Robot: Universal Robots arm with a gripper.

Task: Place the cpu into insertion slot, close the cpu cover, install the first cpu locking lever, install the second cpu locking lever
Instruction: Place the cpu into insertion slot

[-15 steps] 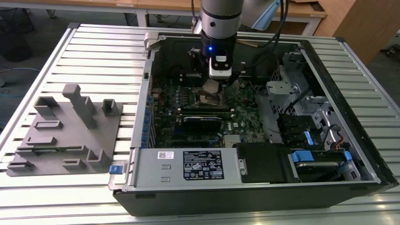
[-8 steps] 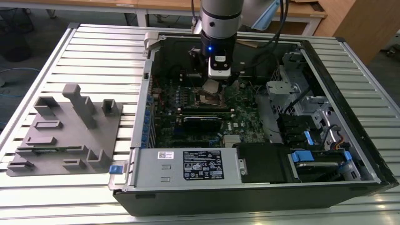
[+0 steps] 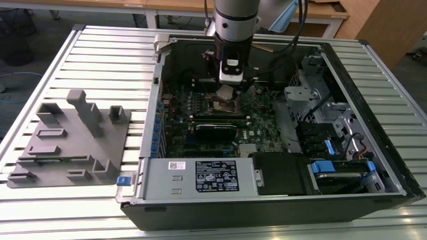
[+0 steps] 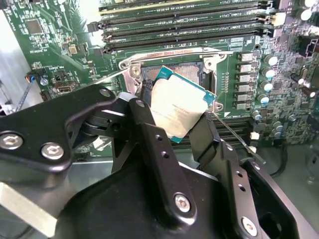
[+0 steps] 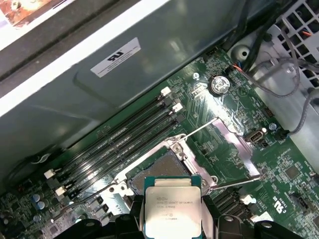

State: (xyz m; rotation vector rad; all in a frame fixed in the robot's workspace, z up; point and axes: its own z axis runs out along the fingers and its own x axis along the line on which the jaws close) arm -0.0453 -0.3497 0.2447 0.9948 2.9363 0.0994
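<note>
In both wrist views the gripper (image 4: 169, 118) is clenched on the cpu (image 4: 182, 99), its two black fingers (image 4: 149, 134) pressing on two opposite edges. The chip is square, so it has no long axis. Its silvery metal top faces the wrist cameras, and its edges sit turned at an angle to the frame of the socket behind it. In the first wrist view the cpu (image 5: 172, 201) is cut off along its near edge, where the fingers and the picture's border take it.

Just beyond the chip lies the insertion slot (image 5: 159, 167), its contact field partly hidden by the cpu. Whether a corner of the chip touches the socket I cannot tell; it is not seated flat. The cpu cover (image 5: 232, 142) stands swung open at one side of the slot, and the thin wire locking levers (image 5: 234, 182) stick out free beside it. Long black memory slots (image 5: 114, 144) run past the socket on the green circuit board (image 5: 284, 169).

In the exterior view the arm (image 3: 235, 20) reaches down into the open computer case (image 3: 267, 215), with the chip (image 3: 227, 93) hanging just over the slot (image 3: 223, 105). The case lies on a slatted table (image 3: 100, 60), and a grey fixture (image 3: 67, 135) sits at the exterior view's left.
</note>
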